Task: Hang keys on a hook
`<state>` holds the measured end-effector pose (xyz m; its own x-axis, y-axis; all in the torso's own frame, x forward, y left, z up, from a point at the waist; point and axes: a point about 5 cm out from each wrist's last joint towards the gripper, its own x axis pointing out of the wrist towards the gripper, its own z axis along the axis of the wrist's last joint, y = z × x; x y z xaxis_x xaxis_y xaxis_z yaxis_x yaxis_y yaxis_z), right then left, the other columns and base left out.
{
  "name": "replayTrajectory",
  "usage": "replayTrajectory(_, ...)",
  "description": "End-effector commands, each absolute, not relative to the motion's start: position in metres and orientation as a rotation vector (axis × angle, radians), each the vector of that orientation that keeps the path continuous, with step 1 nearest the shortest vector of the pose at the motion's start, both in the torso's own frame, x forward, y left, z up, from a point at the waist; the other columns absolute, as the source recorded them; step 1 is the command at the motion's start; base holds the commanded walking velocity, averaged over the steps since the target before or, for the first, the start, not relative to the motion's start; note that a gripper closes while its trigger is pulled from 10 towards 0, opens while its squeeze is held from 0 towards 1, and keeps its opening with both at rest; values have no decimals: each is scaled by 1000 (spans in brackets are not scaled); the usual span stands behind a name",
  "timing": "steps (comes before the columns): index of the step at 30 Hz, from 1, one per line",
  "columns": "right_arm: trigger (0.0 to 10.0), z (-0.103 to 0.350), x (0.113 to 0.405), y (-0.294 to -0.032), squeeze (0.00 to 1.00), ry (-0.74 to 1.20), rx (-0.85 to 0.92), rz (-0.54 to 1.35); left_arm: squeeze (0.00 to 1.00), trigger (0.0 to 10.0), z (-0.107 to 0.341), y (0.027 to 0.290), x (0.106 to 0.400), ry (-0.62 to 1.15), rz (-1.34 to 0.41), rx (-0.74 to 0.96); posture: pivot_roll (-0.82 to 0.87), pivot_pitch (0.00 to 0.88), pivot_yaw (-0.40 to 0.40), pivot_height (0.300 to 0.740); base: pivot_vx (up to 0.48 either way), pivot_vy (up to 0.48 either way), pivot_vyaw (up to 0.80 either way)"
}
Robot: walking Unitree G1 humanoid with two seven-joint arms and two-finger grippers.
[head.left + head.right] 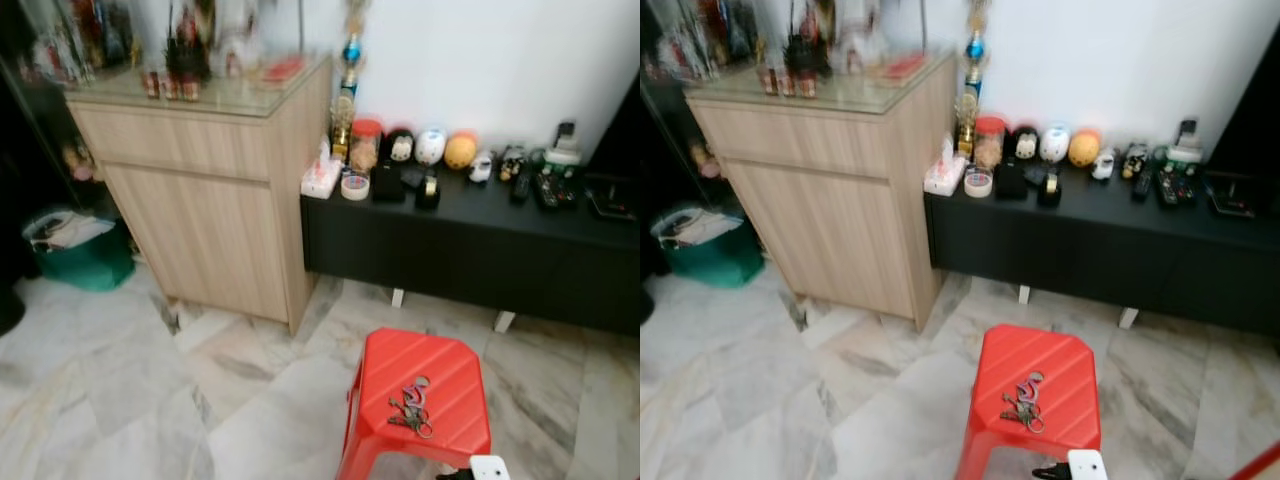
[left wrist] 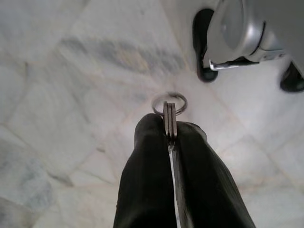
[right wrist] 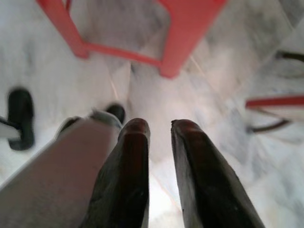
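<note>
Left hand (image 2: 170,135) is clamped on a key ring (image 2: 169,103) above the marble floor; right hand (image 3: 159,130) hangs apart. Another bunch of keys (image 1: 411,406) lies on the red stool (image 1: 450,362). No hook visible; hanging remains.

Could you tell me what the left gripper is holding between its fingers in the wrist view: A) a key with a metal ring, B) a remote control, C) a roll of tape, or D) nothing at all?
A: the left gripper has its two black fingers shut on a key with a metal ring that sticks out past the fingertips, above the marble floor.
</note>
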<state>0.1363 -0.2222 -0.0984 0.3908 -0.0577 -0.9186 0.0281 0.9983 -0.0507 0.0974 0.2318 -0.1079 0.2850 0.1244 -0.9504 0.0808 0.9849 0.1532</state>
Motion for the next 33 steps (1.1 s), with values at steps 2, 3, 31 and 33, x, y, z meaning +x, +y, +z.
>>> replayTrajectory(2, 10000, -98, 136, -223, 0, 1171, -23, -63, 0, 10000, -108, 231, 99, 1276, 21, 183, 48, 0, -49, 740, -321, 0, 0)
replayTrajectory(3, 10000, -98, 136, -224, 0, 1171, -22, -68, 0, 10000, -108, 228, 100, 1274, 15, 182, 43, 0, -47, 740, -319, 0, 0)
replayTrajectory(31, 10000, -100, 142, -207, 0, 1164, 61, -134, 0, 10000, -101, 243, 112, 1254, 16, 245, 38, 0, -29, 740, -159, -37, 0)
replayTrajectory(33, 10000, -99, 146, -205, 0, 1155, 69, -134, 0, 10000, -100, 243, 116, 1244, 32, 230, 43, 0, -27, 740, 0, -480, 0)
